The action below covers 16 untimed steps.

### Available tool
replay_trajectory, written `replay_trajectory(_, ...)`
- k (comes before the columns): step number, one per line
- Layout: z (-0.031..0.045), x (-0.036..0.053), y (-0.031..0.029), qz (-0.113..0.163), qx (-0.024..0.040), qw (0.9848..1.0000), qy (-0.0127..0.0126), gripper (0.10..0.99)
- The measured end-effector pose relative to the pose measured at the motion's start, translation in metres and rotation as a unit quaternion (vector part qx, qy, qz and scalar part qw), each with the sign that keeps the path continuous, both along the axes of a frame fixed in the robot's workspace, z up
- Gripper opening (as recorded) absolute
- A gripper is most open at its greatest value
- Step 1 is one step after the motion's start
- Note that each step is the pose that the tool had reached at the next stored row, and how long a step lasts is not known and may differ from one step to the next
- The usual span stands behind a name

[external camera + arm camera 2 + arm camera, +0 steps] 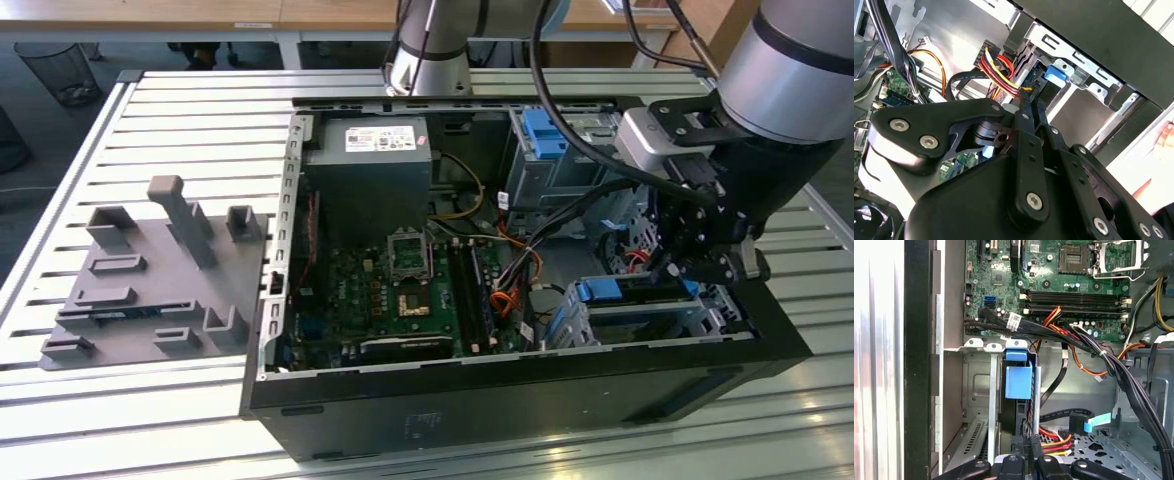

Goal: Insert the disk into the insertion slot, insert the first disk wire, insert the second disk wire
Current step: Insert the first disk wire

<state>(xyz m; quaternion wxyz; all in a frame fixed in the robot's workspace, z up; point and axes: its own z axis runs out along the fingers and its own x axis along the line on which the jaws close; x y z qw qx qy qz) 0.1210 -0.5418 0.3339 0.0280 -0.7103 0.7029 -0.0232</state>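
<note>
The disk (622, 292) stands on edge inside the insertion slot (650, 322), a low silver cage at the case's front corner on the exterior view's right. Its blue carrier tab (1018, 376) sticks out of the cage (977, 439). My gripper (690, 268) reaches down into the case just behind the disk. In both wrist views its narrow fingers (1017, 446) are close together at the disk's rear edge, where the red-yellow-black disk wire (1055, 441) ends. In the second wrist view the gripper (1028, 98) meets that wire (998, 71) beside the carrier (1056, 73). A black flat cable with a blue plug (1096, 421) lies loose nearby.
The open computer case (400, 420) lies on a slatted table. It holds the motherboard (400, 280), a power supply (367, 170) and a taller grey bay with a blue latch (541, 130). Thick cable bundles (1114, 365) cross beside the cage. A grey fixture plate (147, 280) lies on the exterior view's left.
</note>
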Motion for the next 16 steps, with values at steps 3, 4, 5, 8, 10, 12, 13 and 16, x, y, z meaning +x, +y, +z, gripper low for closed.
replay_trajectory(3,-0.0001,0.0000,0.0000,0.000,0.0001,1.0000,0.0000,0.169)
replay_trajectory(4,-0.0003,0.0000,-0.0001,0.000,0.0001,1.0000,0.0000,0.169)
replay_trajectory(5,-0.0005,0.0000,-0.0002,-0.001,0.0001,1.0000,0.0000,0.169)
replay_trajectory(8,-0.0015,0.0000,-0.0002,-0.001,0.0001,1.0000,0.0000,0.169)
replay_trajectory(10,-0.0021,0.0000,-0.0002,-0.002,0.0000,1.0000,0.0000,0.169)
replay_trajectory(12,-0.0028,0.0000,-0.0002,-0.002,0.0001,1.0000,0.0000,0.169)
replay_trajectory(13,-0.0031,0.0000,-0.0002,-0.002,0.0000,1.0000,0.0000,0.169)
replay_trajectory(16,-0.0044,0.0000,-0.0002,-0.002,0.0000,1.0000,0.0000,0.169)
